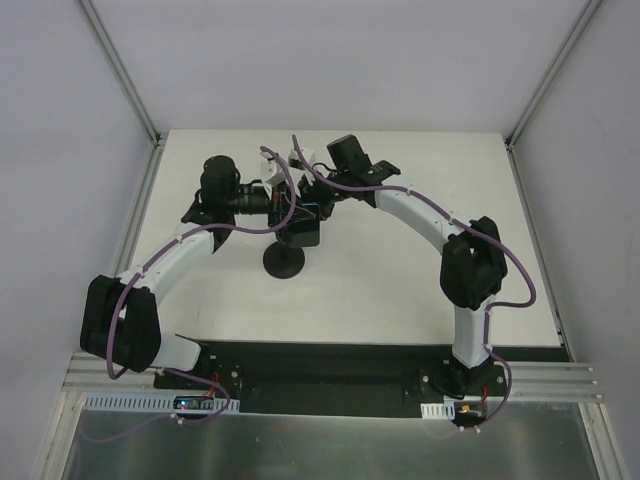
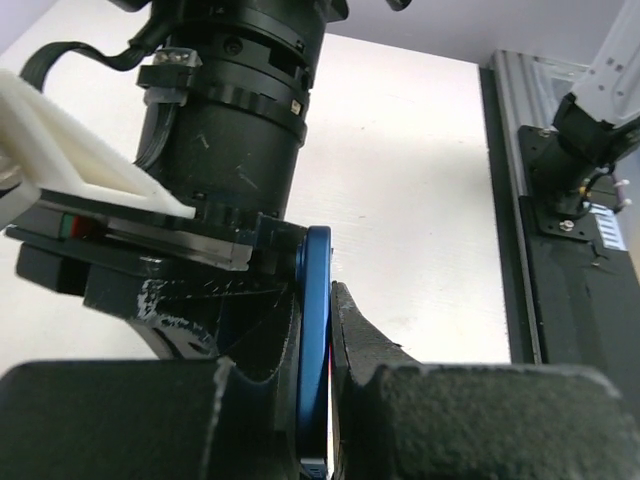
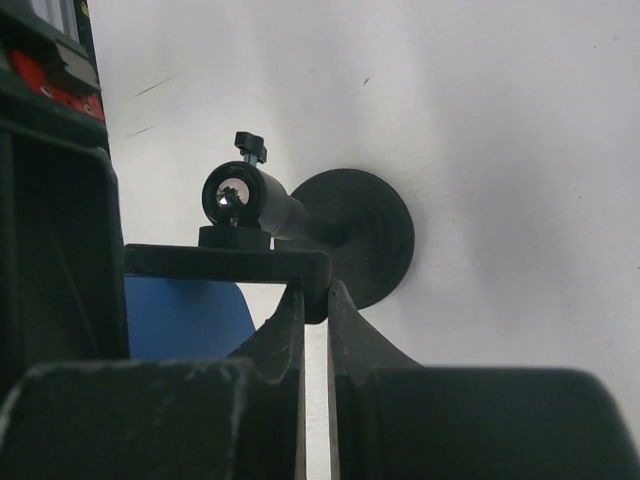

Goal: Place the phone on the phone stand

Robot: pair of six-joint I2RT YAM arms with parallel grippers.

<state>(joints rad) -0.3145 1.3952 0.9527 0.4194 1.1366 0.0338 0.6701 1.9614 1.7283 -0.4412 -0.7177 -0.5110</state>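
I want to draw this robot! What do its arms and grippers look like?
The left arm and right arm both have white tube-shaped links and chunky black joints. A thin purple cable runs along each. The left gripper and right gripper are black, each with two tapering fingers.

1. White surface [image 1: 400, 290], matte, closed in by pale walls [image 1: 330, 60] on three sides.
2. Aluminium posts [image 1: 120, 68] rising at both far corners.
3. Black plate [image 1: 330, 372] along the near edge, beside a grooved rail [image 1: 545, 378].
4. Shiny metal sheet [image 1: 330, 450] lowest in view.
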